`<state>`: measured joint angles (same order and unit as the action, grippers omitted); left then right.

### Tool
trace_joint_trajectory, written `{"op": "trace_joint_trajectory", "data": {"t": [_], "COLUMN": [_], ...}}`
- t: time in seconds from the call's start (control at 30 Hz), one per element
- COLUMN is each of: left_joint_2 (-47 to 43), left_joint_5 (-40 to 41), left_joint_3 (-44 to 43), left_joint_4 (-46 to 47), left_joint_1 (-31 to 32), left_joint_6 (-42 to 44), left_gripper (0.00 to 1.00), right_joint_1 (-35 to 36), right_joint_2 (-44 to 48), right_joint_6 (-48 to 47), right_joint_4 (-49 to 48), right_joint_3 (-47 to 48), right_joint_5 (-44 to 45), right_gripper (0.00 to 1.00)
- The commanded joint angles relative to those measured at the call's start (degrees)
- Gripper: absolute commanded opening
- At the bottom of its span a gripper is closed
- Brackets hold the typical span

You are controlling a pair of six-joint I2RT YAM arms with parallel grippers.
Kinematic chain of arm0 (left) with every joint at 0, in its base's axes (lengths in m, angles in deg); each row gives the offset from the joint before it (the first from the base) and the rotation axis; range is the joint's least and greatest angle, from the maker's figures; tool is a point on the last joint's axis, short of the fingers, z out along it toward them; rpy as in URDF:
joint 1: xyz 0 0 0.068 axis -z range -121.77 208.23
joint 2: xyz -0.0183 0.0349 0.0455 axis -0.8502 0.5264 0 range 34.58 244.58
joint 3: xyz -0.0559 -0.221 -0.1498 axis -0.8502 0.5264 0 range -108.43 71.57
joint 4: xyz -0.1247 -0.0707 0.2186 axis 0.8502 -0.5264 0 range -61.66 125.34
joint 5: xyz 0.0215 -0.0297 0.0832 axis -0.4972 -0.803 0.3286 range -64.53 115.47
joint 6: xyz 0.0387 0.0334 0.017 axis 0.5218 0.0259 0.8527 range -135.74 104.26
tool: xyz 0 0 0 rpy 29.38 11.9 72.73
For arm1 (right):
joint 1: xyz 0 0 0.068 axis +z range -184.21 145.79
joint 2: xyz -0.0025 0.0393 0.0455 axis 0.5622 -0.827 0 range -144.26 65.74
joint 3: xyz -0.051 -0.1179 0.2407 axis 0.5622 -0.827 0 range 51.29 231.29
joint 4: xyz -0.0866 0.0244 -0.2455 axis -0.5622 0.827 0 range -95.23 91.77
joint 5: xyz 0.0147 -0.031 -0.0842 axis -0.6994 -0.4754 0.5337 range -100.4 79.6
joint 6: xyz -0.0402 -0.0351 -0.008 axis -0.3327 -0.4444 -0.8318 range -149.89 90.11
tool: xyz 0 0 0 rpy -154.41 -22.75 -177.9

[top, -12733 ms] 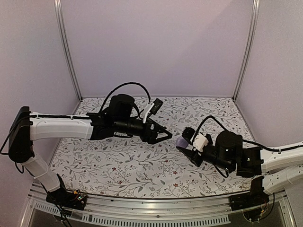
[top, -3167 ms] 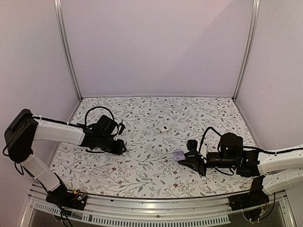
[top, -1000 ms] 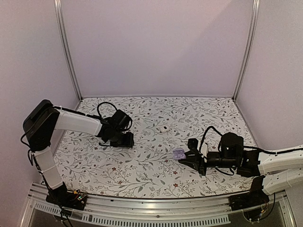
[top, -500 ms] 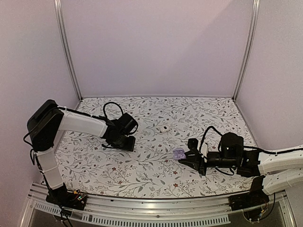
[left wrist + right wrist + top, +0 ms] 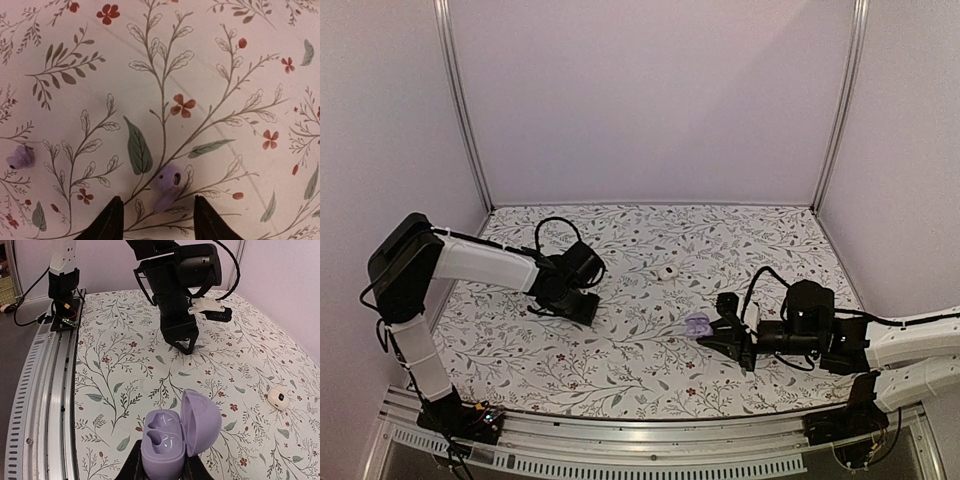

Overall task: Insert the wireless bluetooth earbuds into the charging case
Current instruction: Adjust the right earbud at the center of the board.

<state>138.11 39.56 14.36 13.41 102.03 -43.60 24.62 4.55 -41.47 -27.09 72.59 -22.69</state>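
While the right gripper [image 5: 162, 469] is clamped on the open purple charging case [image 5: 172, 440], the left gripper [image 5: 156, 200] hangs low over the floral tablecloth [image 5: 225, 75] with its fingers apart. One purple earbud [image 5: 167, 187] lies between them, seemingly untouched. The second earbud [image 5: 21, 156] lies apart, at the wrist view's left edge.

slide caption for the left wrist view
Left pincer straddles one purple earbud on the floral cloth; a second earbud lies apart.
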Motion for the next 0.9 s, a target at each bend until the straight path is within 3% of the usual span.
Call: {"op": "trace_joint_trajectory", "data": {"t": [0.0, 0.37, 0.87], "left_joint_2": [0.1, 5.7, 11.9], "left_joint_5": [-5.2, -10.5, -10.9], "left_joint_3": [-4.4, -15.3, -19.6], "left_joint_4": [-1.8, -15.5, -19.5], "left_joint_1": [-0.9, -4.3, -4.7], "left_joint_6": [7.5, 17.4, 18.1], "left_gripper": [0.47, 0.48, 0.33], "right_joint_1": [0.1, 0.1, 0.1], "right_joint_2": [1.0, 1.7, 2.0], "right_joint_6": [0.5, 0.8, 0.8], "right_joint_4": [-0.4, 0.2, 0.2], "right_joint_3": [-0.1, -0.2, -0.3], "right_joint_5": [0.3, 0.6, 0.7], "right_gripper": [0.0, 0.0, 0.0]}}
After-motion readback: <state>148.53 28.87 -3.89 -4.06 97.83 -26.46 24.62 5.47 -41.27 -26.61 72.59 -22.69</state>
